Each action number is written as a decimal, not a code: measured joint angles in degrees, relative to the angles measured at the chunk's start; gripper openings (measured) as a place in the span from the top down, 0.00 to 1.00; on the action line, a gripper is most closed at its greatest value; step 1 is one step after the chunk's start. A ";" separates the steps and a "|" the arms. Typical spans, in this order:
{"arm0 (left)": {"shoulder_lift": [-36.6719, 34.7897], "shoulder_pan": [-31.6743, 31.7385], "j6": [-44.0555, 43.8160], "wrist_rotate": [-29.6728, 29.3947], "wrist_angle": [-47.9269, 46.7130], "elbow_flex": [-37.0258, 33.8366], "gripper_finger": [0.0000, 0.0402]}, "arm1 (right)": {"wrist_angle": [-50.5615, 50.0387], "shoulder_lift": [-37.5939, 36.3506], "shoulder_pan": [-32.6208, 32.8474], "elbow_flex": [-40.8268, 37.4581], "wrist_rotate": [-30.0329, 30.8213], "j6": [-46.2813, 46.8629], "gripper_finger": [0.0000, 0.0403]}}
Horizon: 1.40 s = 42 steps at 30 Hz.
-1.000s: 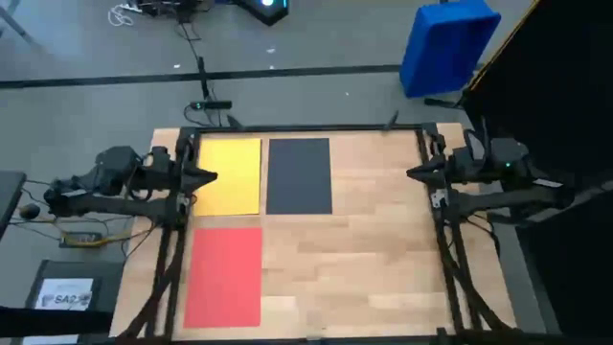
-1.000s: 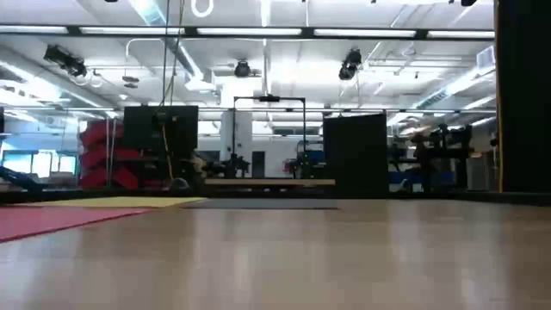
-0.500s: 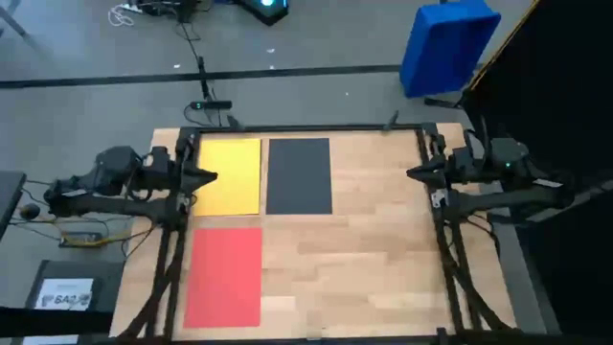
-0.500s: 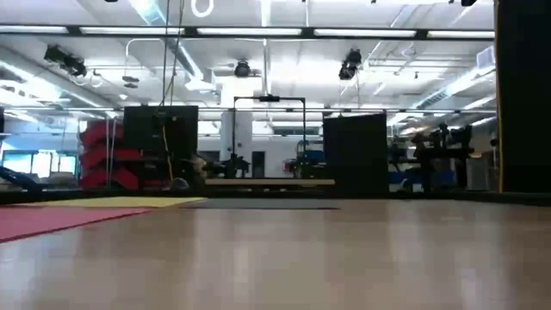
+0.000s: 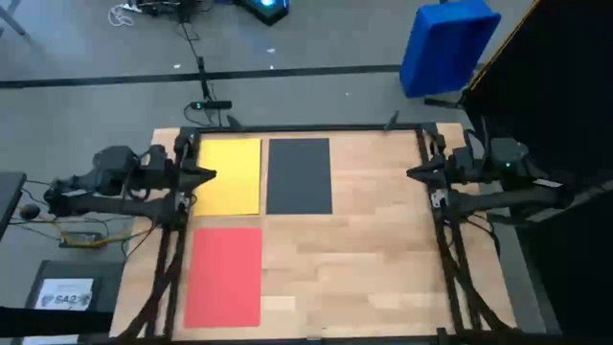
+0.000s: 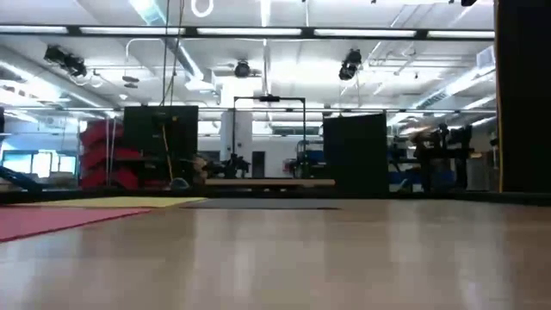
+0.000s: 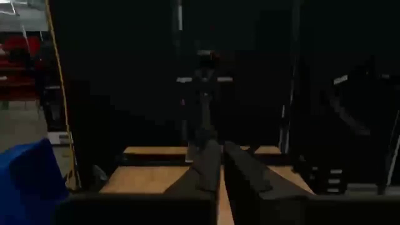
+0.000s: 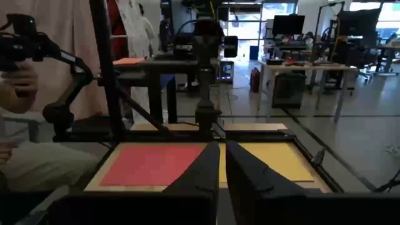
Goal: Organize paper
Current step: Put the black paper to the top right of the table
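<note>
High view shows nothing changed from a second ago: both arms stay parked at the table [image 5: 383, 240] sides. The left hand [image 5: 210, 175], clenched and empty, hangs at the yellow sheet [image 5: 230, 176]'s left edge; the dark sheet [image 5: 299, 176] lies just beside it, the red sheet [image 5: 225, 277] nearer the front. The right hand [image 5: 413, 173], clenched and empty, is well apart across bare wood. Low view: red sheet [image 6: 34, 220] flat at left. Right wrist view: red and yellow sheets side by side.
</note>
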 joint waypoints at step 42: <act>34.97 -0.37 -17.86 -16.04 -13.90 0.22 0.92 | 0.01 0.00 0.00 0.00 0.00 0.00 1.00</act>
